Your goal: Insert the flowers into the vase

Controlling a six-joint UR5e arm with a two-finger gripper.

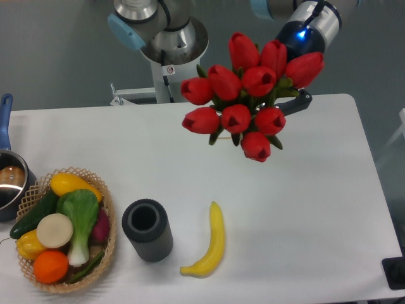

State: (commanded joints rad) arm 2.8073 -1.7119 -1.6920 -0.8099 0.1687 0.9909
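Observation:
The flowers point(248, 92), a bunch of red closed tulips with green leaves, hang in the air over the far right part of the table, blooms facing the camera. My gripper point(292, 98) is behind them, mostly hidden by the blooms. One dark finger point(300, 101) shows at the bunch's right side, and the gripper is shut on the hidden stems. The vase point(147, 229), a short dark grey ribbed cylinder, stands upright and empty near the table's front, well to the left of and nearer than the flowers.
A yellow banana point(212, 244) lies just right of the vase. A wicker basket point(109, 209) full of vegetables and fruit stands at the front left. A pot point(9, 183) with a blue handle sits at the left edge. The arm's base point(168, 44) is at the back.

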